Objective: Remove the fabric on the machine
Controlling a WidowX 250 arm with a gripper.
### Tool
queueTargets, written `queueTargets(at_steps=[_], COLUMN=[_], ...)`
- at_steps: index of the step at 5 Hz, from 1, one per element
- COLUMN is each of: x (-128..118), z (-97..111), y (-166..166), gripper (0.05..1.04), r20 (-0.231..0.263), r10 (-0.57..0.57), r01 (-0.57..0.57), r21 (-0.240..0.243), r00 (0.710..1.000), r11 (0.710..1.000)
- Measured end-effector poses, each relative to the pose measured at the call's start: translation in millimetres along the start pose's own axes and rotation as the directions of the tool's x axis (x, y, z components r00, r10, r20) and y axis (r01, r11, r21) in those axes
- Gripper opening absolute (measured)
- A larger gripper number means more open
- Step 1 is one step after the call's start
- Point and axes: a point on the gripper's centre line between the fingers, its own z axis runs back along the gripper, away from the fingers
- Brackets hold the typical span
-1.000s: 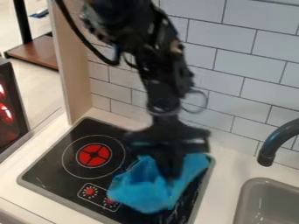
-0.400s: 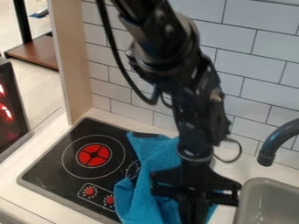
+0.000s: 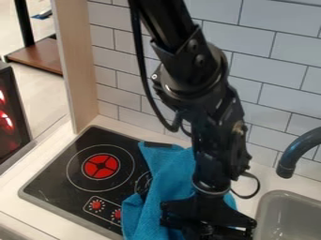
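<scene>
My gripper [image 3: 207, 218] is low at the bottom of the view, right of centre, over the front right part of the counter. The blue fabric [image 3: 168, 173] lies behind and beside it, draped over the right side of the black stove top [image 3: 59, 171] and onto the counter to the right. Its upper end reaches near the stove's back edge, and its lower end runs to the view's bottom edge. The gripper and forearm hide part of the cloth.
A grey sink [image 3: 291, 213] is at the lower right, with a dark faucet [image 3: 298, 152] curving above it. A tiled wall [image 3: 282, 75] stands behind the counter, and a wooden panel [image 3: 78, 70] rises at the stove's back left.
My gripper has moved from over the stove toward the front right. The bunched cloth has stretched out toward the stove's back edge.
</scene>
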Motion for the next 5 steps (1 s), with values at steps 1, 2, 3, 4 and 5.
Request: queueTargets(at_steps=[1,2,3,4,5], x=[0,0,0,3,4], z=[-2,-2,-1,13,25], y=[1,2,5,2,4], gripper=[0.533,0.85,1.019,1.007,0.999], r20=[-0.003,-0.005,-0.016,0.007,0.003], r10=[0.021,0.031,0.048,0.05,0.07], r01=[-0.021,-0.031,-0.048,-0.05,-0.07], r21=[0.01,0.012,0.013,-0.022,-0.053], r00=[1.0,1.0,0.999,0.999,0.998], r11=[1.0,0.999,0.999,0.999,0.996])
